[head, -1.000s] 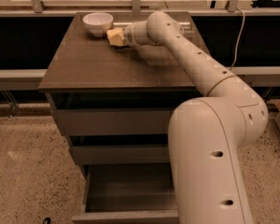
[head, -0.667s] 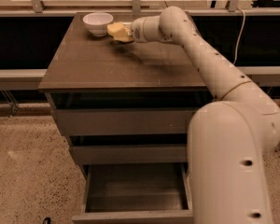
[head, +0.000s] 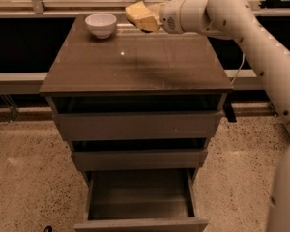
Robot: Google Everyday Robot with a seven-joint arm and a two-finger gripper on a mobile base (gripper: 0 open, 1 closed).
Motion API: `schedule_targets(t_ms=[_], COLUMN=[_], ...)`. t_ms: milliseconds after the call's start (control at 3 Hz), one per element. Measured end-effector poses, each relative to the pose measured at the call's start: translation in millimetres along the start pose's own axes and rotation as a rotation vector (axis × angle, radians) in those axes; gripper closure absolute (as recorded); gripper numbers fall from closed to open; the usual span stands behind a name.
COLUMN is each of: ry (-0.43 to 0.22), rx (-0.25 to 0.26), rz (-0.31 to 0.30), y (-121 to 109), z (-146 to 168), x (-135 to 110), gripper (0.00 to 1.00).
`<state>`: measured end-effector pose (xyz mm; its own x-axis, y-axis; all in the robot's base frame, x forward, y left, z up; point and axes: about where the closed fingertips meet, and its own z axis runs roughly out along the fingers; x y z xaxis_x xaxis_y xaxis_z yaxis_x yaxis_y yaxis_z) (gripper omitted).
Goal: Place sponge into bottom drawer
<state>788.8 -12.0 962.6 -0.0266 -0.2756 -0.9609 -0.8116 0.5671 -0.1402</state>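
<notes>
Up went the sponge point(head: 137, 14). It sat on the cabinet point(head: 135, 66) top by the white bowl point(head: 101, 24). Now it hangs in the air above the back of the cabinet. The gripper point(head: 151, 17) is squeezed tight on it. The bottom drawer point(head: 140, 202), lowest in the cabinet, is open and ready, so carrying it down comes next.
</notes>
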Motion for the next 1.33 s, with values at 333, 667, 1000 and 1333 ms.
schedule_targets(t_ms=[333,667,1000,1333], ry=[-0.054,-0.044,-0.044,-0.055], rx=[-0.009,-0.046,-0.052,-0.190], rz=[-0.083,-0.107,-0.110,-0.174], y=[41,70,71,101], z=[-44,-56,-56,-49], x=[-12,10,10,17], gripper=[1.00,1.00,1.00,1.00])
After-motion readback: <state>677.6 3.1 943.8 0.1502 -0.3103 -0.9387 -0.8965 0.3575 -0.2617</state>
